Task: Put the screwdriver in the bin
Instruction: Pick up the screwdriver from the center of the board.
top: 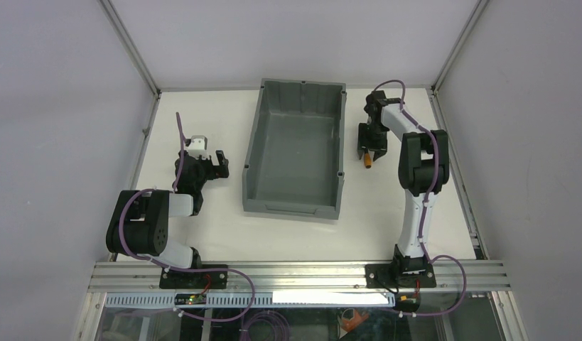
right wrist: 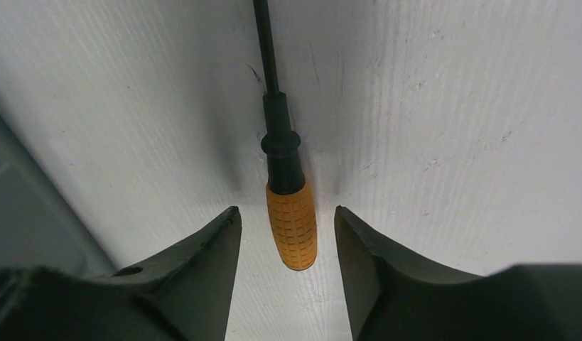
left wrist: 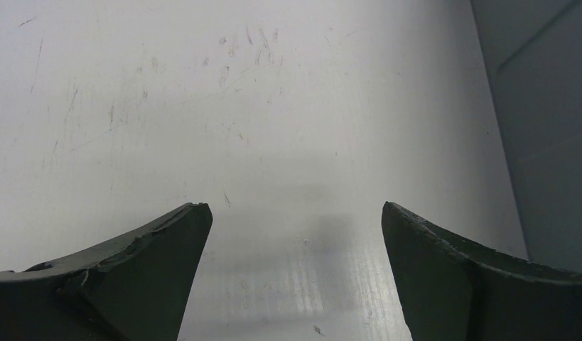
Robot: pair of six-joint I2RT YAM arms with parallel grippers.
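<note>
Although the right gripper [right wrist: 288,213] has one jaw on each side of the orange handle, we see a thin gap of table [right wrist: 451,142] on both sides, so the jaws are partly open and grip nothing yet. The screwdriver [right wrist: 279,142] lies flat on the table, outside the bin [top: 293,207] and near its right wall in the top view.

In our judgement the risk is a grip too close to the round end of the handle (only that part lies between the fingers). The tool could slip out or swing, and the long shaft could then strike the bin's rim.

The left gripper [left wrist: 295,207] is wide open and empty over bare table.

The shaft's tip is cut off at the upper edge of the wrist view. From above, the gripper covers everything except the orange end. We cannot tell if the fingertips touch the table.
</note>
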